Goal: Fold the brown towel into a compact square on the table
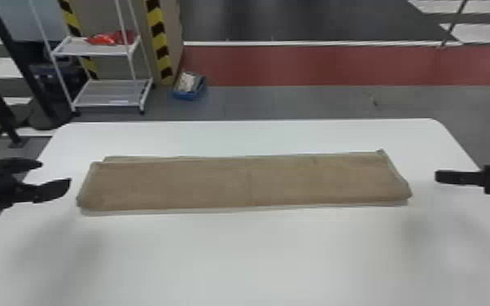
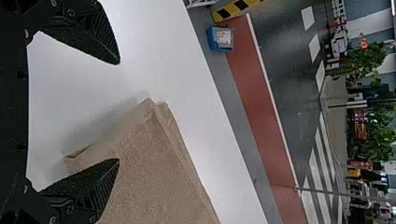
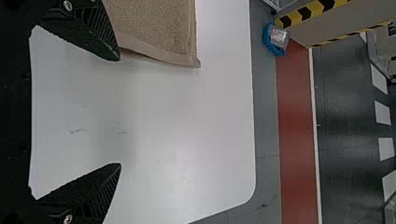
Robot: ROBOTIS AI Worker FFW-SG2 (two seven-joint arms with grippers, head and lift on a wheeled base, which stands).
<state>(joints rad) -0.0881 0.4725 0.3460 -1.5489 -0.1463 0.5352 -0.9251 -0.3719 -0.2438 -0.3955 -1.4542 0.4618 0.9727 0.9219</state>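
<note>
Lying between left and right fingers (image 1: 53, 190): towel (image 1: 215, 183)

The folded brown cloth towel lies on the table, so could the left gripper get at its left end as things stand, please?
Probably yes: the black two-fingered left gripper hangs open just off that end of the folded brown towel, and nothing visible stands between them.

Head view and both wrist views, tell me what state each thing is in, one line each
Brown cloth towel: folded into a long flat strip, not yet a compact square
Black left gripper: open, empty
Black right gripper: open, empty
White table with rounded corners: bearing the towel
Blue open bin: on the floor, with pale contents
White shelf rack: upright, with red items on one shelf
</note>
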